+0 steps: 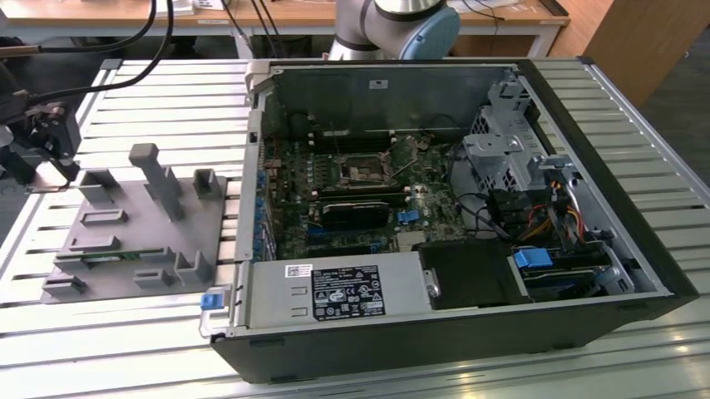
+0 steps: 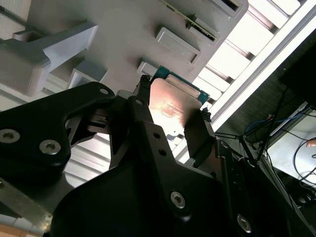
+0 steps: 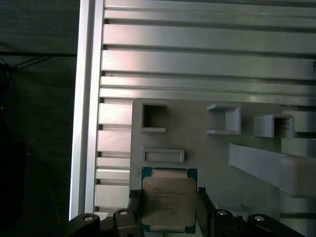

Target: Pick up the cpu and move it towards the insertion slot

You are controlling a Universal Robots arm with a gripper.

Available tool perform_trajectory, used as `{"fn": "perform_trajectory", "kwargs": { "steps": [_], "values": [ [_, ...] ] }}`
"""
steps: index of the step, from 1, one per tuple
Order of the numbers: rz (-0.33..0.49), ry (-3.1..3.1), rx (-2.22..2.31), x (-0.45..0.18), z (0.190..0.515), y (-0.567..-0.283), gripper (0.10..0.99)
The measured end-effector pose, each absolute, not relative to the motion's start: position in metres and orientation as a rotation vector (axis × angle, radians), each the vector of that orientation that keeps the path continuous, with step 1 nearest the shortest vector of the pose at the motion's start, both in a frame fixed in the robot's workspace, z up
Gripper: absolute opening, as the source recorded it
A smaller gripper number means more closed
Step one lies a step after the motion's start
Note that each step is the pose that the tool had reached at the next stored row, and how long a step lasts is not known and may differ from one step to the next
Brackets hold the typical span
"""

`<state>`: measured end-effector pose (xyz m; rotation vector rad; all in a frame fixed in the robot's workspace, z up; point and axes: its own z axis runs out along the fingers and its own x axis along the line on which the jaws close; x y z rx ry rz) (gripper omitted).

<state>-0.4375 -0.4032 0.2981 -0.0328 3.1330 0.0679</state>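
A: Nearest to the wrist cameras?
B: The gripper (image 3: 169, 203), black fingers (image 3: 134, 205) pressed against two opposite sides of the cpu (image 3: 168, 198), so clamped on it. Seen so in both wrist views.
A: Look of the chip?
B: Small and flat, silvery metal top with a warm reflection, green rim showing at the side away from the gripper.
A: Direction, long axis?
B: Nearly square, so no clear long axis. Metal top turned toward the cameras, sides parallel to the edges of the grey fixture (image 3: 207, 143).
A: Place?
B: Over that fixture, just beside a shallow rectangular pocket (image 3: 163, 156). Not touching it, but lifted.
A: And farther?
B: Slotted aluminium table (image 3: 197, 59) underneath. In the exterior view, a thin green memory strip (image 1: 106, 259) on the fixture at the exterior view's left, and just beside, an open computer case (image 1: 444, 345) with its motherboard (image 1: 355, 199).
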Motion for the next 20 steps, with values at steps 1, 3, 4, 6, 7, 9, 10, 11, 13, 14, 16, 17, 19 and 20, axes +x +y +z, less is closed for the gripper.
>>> {"fn": "perform_trajectory", "kwargs": {
  "steps": [1, 3, 4, 6, 7, 9, 10, 11, 13, 14, 16, 17, 19, 20],
  "values": [
    [0.068, 3.133, -0.033, -0.4375, 0.2983, -0.4032, 0.525],
    [0.068, 3.133, -0.033, -0.4375, 0.2988, -0.4032, 0.525],
    [0.068, 3.133, -0.033, -0.4375, 0.2990, -0.4032, 0.525],
    [0.068, 3.133, -0.033, -0.4375, 0.2993, -0.4032, 0.525],
    [0.068, 3.133, -0.033, -0.4375, 0.2995, -0.4032, 0.525],
    [0.068, 3.133, -0.033, -0.4375, 0.2999, -0.4032, 0.525],
    [0.068, 3.133, -0.033, -0.4375, 0.3001, -0.4032, 0.525],
    [0.068, 3.133, -0.033, -0.4375, 0.3002, -0.4032, 0.525],
    [0.068, 3.133, -0.033, -0.4375, 0.3005, -0.4032, 0.525],
    [0.068, 3.133, -0.033, -0.4375, 0.3007, -0.4032, 0.525],
    [0.068, 3.133, -0.033, -0.4375, 0.3011, -0.4032, 0.525],
    [0.068, 3.133, -0.033, -0.4375, 0.3014, -0.4032, 0.525],
    [0.068, 3.133, -0.033, -0.4375, 0.3017, -0.4032, 0.525],
    [0.068, 3.133, -0.033, -0.4375, 0.3020, -0.4032, 0.525]
  ]
}}
